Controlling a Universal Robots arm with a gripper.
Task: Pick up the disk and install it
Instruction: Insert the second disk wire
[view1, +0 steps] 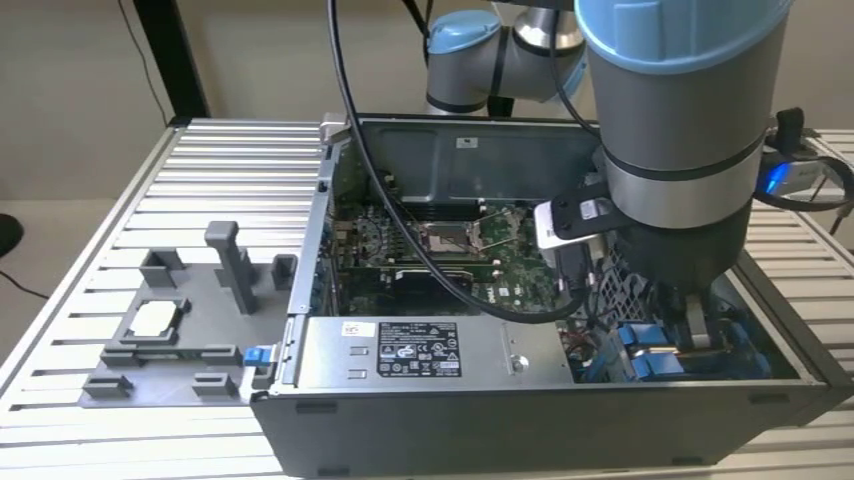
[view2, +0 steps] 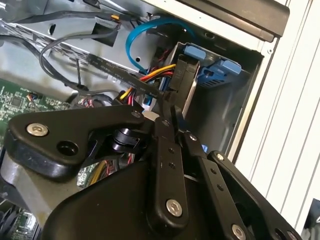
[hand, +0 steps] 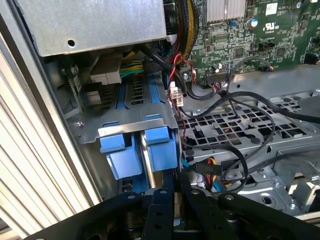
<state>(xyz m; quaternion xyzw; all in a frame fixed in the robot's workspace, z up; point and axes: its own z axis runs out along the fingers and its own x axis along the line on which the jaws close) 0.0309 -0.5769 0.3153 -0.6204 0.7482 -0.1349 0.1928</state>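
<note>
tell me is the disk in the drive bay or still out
In, at least partly. The silver metal disk with blue plastic bracket stands on edge inside the computer case's metal drive bay, the gripper right at it. Fully seated: cannot tell.

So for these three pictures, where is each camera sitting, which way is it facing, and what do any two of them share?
Exterior view: off the arm, above the bench, looking down into the open computer case; the arm fills the upper part, its gripper low in the drive bay.
First wrist view: on the arm, looking past the gripper at the blue bracket of the disk and the motherboard.
Second wrist view: on the arm, looking along the gripper into the bay corner.
Shared: both wrist views show the shut fingers on the disk.
</note>
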